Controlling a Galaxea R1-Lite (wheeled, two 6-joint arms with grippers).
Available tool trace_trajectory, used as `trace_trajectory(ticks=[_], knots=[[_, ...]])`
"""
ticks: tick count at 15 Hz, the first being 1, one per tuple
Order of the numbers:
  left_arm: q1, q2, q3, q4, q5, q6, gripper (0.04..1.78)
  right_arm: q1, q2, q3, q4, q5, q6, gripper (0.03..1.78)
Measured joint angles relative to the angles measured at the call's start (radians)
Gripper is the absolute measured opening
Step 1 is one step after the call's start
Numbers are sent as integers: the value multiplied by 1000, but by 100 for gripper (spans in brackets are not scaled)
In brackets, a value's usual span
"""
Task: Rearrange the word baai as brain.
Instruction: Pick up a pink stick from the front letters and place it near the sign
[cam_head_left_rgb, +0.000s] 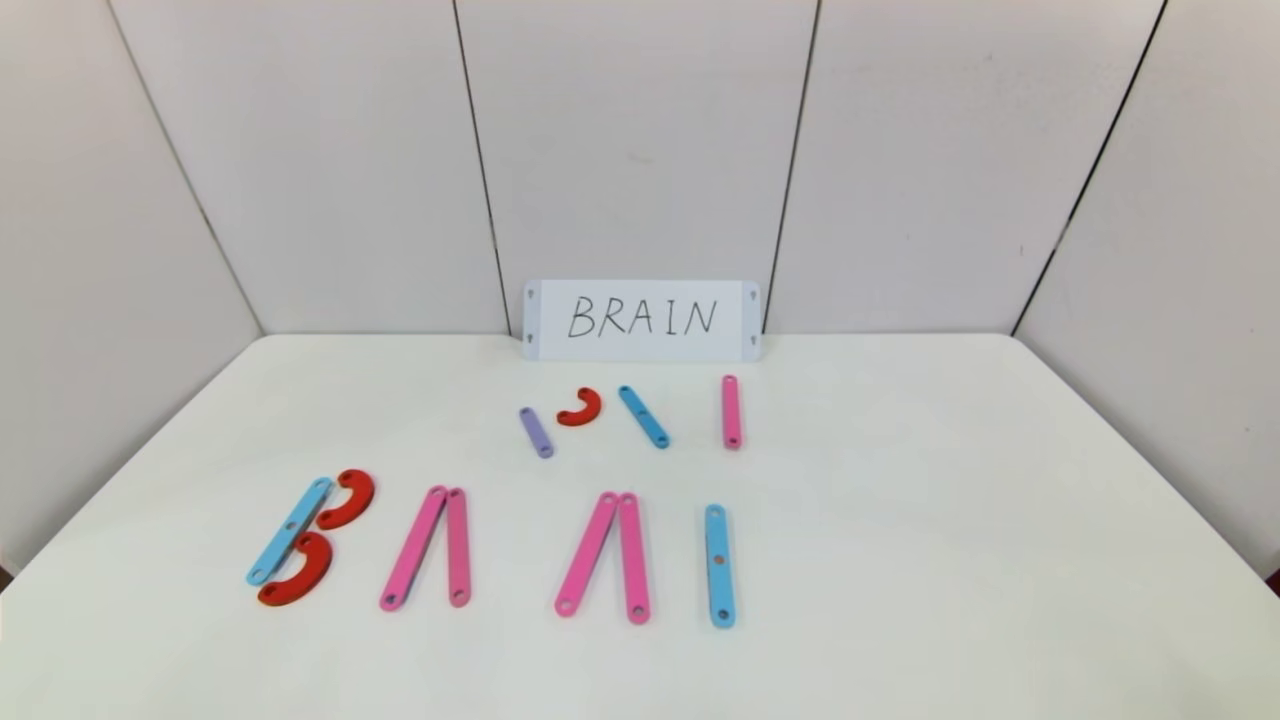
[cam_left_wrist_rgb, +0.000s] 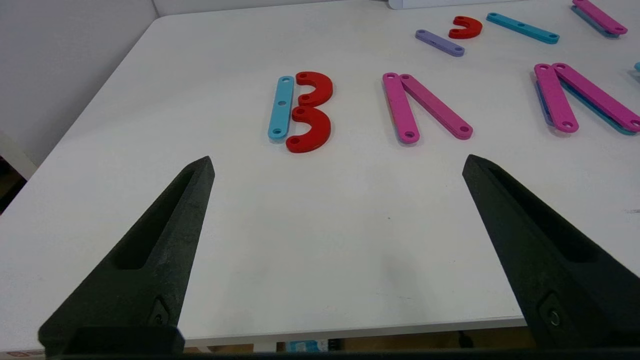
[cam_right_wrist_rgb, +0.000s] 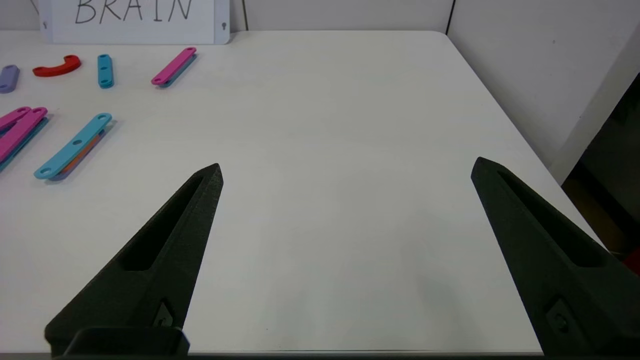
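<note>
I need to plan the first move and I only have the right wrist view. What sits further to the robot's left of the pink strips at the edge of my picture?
Observer: Another pair of pink strips, leaning together like an A with no crossbar.
Operator: Anything beyond that pair?
Observer: A letter B, made of one blue strip with a far red curve and a near red curve against it.
Operator: And the left claw?
Observer: The left claw is open over bare table, on the near side of the B, holding nothing.
</note>
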Motion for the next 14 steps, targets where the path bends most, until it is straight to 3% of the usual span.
trace_trajectory(ticks=[14], knots=[[0,1,-28,8,15,-27,174,-1,0,-13,1,-4,-6,174]])
